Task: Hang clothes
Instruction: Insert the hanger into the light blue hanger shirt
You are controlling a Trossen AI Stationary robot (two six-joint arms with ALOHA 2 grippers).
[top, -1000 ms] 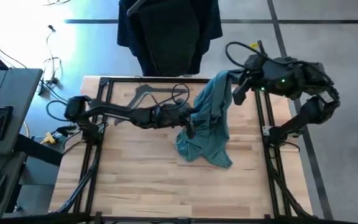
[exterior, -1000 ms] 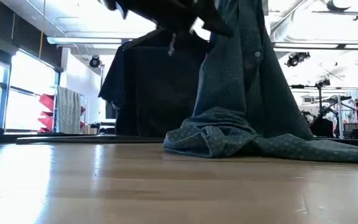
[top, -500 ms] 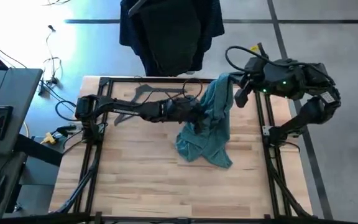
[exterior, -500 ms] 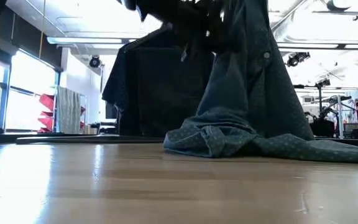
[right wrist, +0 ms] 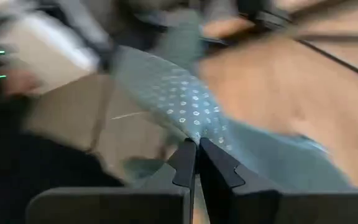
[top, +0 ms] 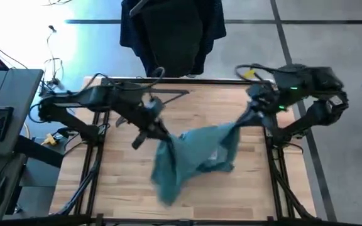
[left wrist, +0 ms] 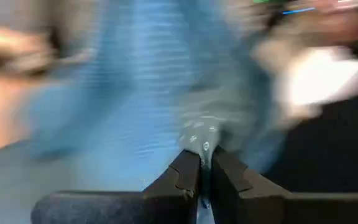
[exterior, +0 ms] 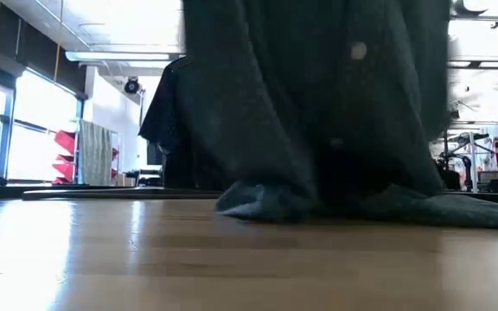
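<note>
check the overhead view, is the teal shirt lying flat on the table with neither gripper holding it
No, the teal shirt is stretched between the left gripper and the right gripper, each pinching an upper corner.

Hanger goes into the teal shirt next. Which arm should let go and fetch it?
Left, probably. The hanger lies at the table's far edge beside the left gripper; the right gripper pinches the teal shirt farther away.

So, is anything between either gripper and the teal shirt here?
No. Both grippers are already shut on the teal shirt: the left gripper pinches one edge and the right gripper another, holding it spread over the table. Nothing visible sits between them.
</note>
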